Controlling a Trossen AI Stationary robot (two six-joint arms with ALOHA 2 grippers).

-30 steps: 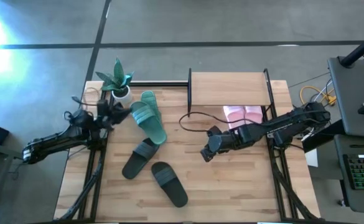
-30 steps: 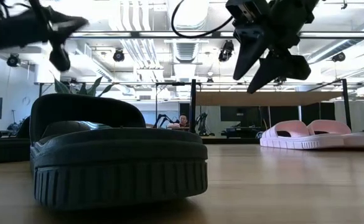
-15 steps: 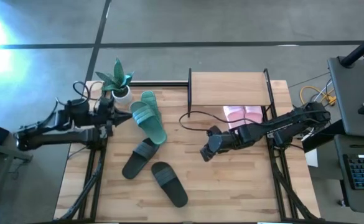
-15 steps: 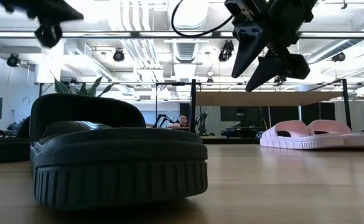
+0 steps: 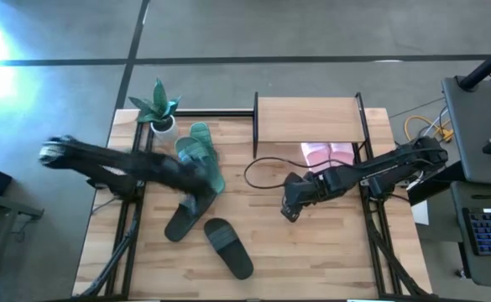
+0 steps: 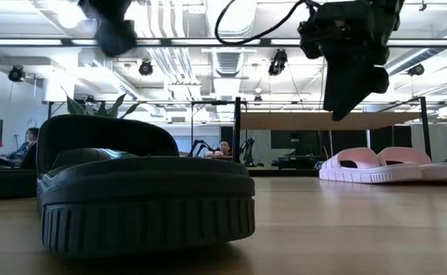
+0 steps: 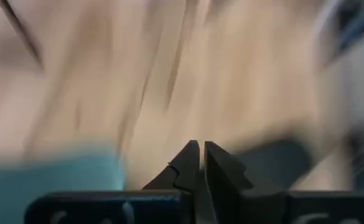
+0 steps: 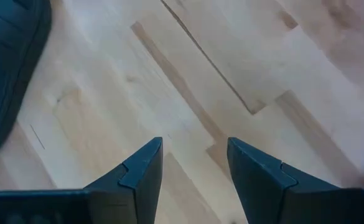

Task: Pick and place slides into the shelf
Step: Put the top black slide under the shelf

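Nearest black slide: one black slide [image 5: 228,248] lies flat on the bench [image 5: 329,260] toward its front edge, left of centre; in the low view it fills the near left [image 6: 143,191], sole down.
Second black slide: just behind and left of the first, the other black slide [image 5: 186,216] lies angled on the wood, close to the first but not clearly touching it.
Right claw: the right claw [image 5: 290,211] hangs above bare bench near the middle, pointing down, fingers [image 8: 138,171] spread apart with nothing between them; only wood grain and the edge of a black slide [image 8: 7,68] show past them.
Left claw: the left claw [image 5: 201,183] reaches over the bench's left half, above the teal pair and the second black slide; its fingers [image 7: 188,165] are pressed together and empty. Its wrist view is smeared, so what lies under it cannot be told.
Teal slides: the teal-green pair [image 5: 201,155] lies overlapped on the left half of the bench, behind the black ones.
Pink slides: the pale pink pair [image 5: 329,153] sits side by side on the shelf's lower tier, at its right end [image 6: 376,164].
Shelf: the shelf [image 5: 310,117] stands at the bench's back edge, right of centre, its top board bare.
Plant: a small potted plant [image 5: 159,109] stands at the back left corner.
Room beyond: people [image 6: 223,148] sit far off behind the bench.
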